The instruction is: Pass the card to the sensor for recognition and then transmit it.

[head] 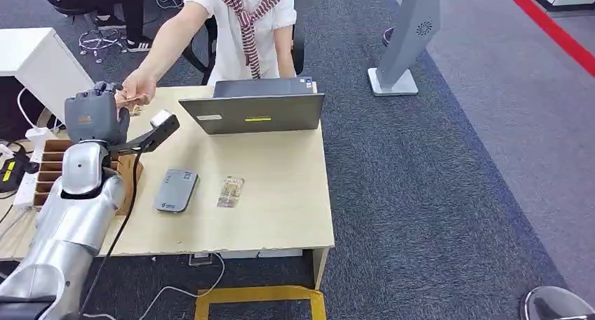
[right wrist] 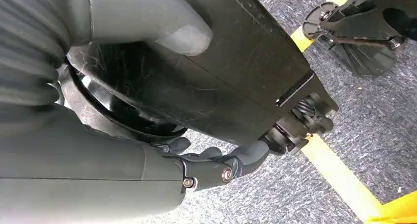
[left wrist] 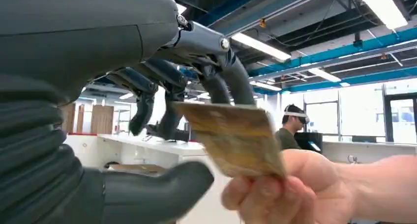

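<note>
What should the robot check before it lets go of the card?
1. Person's hand pinches the gold plastic card: ok.
2. Left robot hand raised at the person's hand: ok.
3. Its fingers off the card: cannot tell, blurred.
4. Grey flat card sensor lies free on the wooden table: ok.
5. Grey laptop clear of the arm: ok.
6. Right robot hand hangs holding nothing: ok.
</note>
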Controlling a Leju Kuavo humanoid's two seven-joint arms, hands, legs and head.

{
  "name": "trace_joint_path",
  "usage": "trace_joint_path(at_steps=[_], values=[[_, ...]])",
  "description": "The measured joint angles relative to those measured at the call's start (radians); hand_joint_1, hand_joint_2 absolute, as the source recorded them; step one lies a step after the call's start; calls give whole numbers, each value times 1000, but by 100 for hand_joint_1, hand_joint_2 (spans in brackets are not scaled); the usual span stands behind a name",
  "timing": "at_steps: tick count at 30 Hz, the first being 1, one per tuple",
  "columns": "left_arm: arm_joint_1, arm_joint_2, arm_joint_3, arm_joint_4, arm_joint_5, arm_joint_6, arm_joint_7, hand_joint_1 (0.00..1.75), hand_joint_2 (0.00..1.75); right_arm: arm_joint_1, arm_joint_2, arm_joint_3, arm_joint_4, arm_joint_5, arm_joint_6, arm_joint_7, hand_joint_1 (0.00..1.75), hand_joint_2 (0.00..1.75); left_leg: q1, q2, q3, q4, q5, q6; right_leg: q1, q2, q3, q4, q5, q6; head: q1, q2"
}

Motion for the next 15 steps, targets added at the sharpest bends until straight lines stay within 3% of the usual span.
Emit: trace_joint_path(at_steps=[7, 15], values=[[20, -1, 0, -8, 6, 19, -18, 0, 175, 0, 0, -1, 0, 0, -2, 2, 0, 175, 0, 0, 0, 0, 0, 0, 0, 0, 0, 0, 0, 0, 0, 0], [124, 2, 0, -148, 25, 9, -50, 0, 175, 1, 0, -3, 0, -10, -8, 6, 0, 175, 0, 1, 0, 0, 0, 0, 0, 0, 0, 0, 0, 0, 0, 0]])
